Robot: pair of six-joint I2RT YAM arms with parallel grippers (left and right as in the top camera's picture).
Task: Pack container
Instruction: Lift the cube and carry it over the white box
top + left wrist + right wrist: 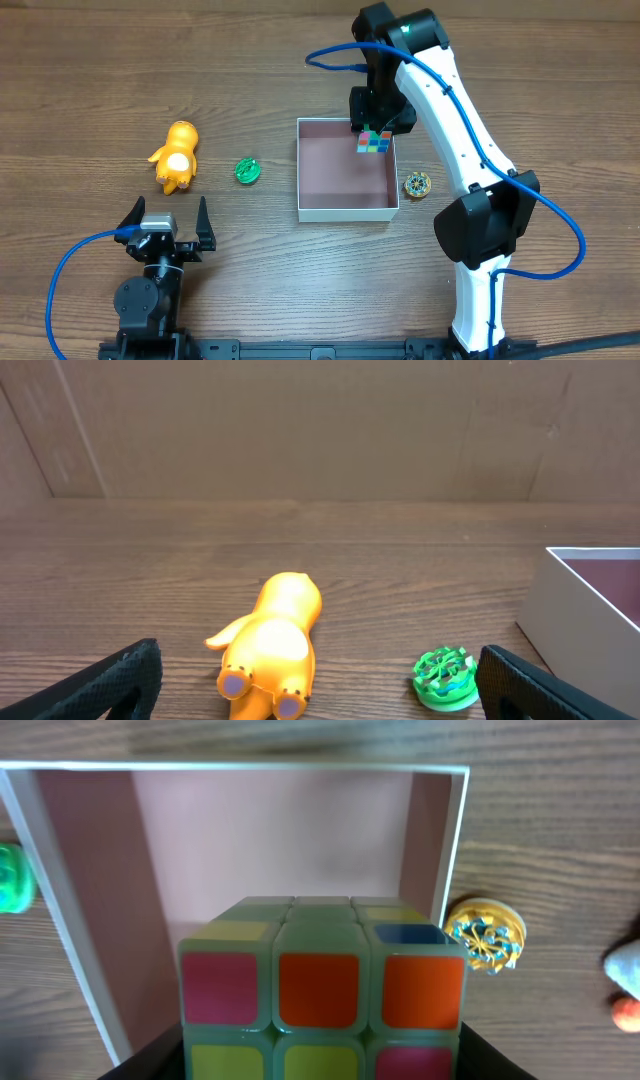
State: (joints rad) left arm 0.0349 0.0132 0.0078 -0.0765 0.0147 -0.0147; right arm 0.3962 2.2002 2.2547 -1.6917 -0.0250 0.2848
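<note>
The right gripper (377,128) is clamped on a Rubik's cube (375,141) and holds it over the far right corner of the container (345,214), which sits open on the worktop (90,80). In the right wrist view the cube hangs close to the right wall, with bare pink floor beyond it. The cube does not touch the floor yet.

To do this step well, the cube should probably go straight down until it rests flat. Keep it just clear of the thin white walls so they do not buckle or shift, then part the jaws.

The left gripper (168,218) waits with its jaws apart, near an orange toy animal (177,156) and a green spinning top (247,171). A gold spinning top (417,185) lies just outside the container's right wall.
</note>
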